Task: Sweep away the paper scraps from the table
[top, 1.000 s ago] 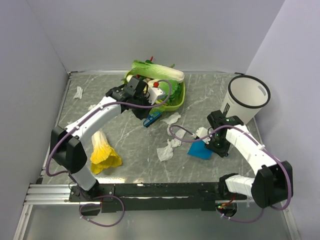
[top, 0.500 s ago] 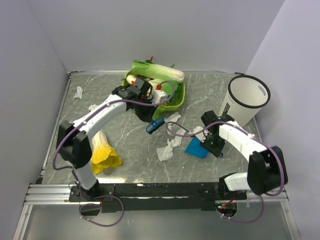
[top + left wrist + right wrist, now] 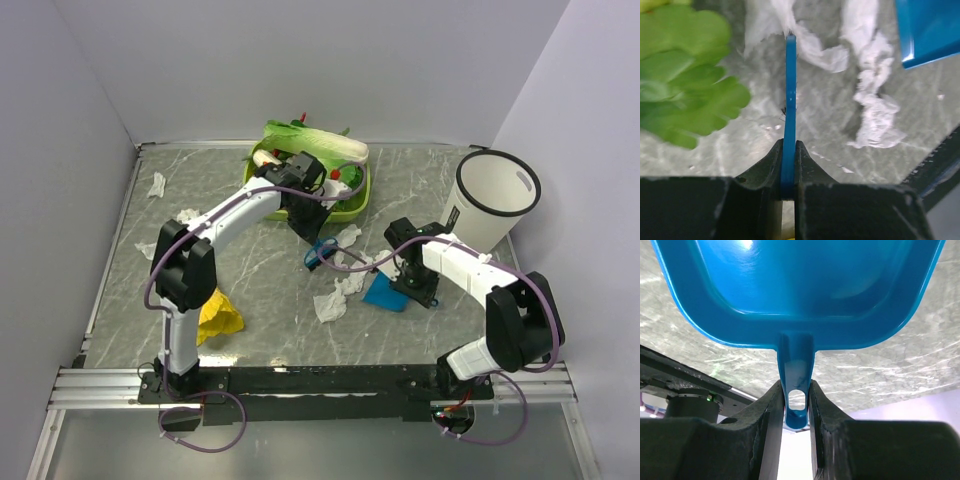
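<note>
Several white paper scraps lie on the grey-green table [image 3: 260,270]: a cluster [image 3: 335,300] at the centre, one [image 3: 347,236] just behind it, and others at the far left [image 3: 157,184]. My left gripper [image 3: 308,232] is shut on a thin blue brush [image 3: 318,253], seen edge-on in the left wrist view [image 3: 790,95] with its tip among the scraps [image 3: 875,100]. The gripper's fingertips [image 3: 788,150] clamp the brush. My right gripper [image 3: 410,282] is shut on the handle [image 3: 796,370] of a blue dustpan [image 3: 385,293], whose pan [image 3: 800,290] lies flat on the table right of the central scraps.
A green tray [image 3: 355,207] with a leafy cabbage [image 3: 315,143] sits at the back centre, its leaf showing in the left wrist view [image 3: 685,75]. A yellow cabbage [image 3: 218,318] lies near the left arm. A white bin [image 3: 492,205] stands at the right.
My left arm has swung right and nearer with the brush, down to the central scraps. My right arm has slid the dustpan left toward the same scraps.
</note>
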Robot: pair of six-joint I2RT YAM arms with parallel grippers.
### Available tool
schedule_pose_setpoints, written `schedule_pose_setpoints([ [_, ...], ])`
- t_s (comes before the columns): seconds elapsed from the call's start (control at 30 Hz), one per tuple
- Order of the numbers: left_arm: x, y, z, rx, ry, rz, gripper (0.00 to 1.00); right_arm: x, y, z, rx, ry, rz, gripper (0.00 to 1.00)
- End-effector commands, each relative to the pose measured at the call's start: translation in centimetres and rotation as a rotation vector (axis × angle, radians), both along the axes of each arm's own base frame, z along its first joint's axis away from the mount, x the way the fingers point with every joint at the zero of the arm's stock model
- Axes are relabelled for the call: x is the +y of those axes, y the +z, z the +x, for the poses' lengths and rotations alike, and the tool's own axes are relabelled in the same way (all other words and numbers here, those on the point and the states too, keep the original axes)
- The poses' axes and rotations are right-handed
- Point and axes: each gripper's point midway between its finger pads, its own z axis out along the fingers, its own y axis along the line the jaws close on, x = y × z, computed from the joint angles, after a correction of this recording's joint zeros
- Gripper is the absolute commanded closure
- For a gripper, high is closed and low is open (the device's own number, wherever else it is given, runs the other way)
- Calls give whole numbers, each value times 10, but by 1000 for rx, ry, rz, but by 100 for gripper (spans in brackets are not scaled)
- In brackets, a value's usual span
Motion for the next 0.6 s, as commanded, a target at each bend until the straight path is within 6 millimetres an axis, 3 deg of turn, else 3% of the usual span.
schedule_pose_setpoints([
  [0.0, -28, 4, -13, 90, -24, -91, 99, -10, -4, -4, 18, 30, -58, 100],
  [0.27, -69, 18, -28, 176, -110, -259, 99, 6, -6, -5, 44, 36, -18, 100],
  [0.4, -75, 37, -20, 170, -148, -360, 99, 16, -7, 0, 42, 36, 11, 100],
  [0.57, -78, 37, -17, 228, -161, -402, 99, 38, -4, 13, 19, -33, 87, 100],
])
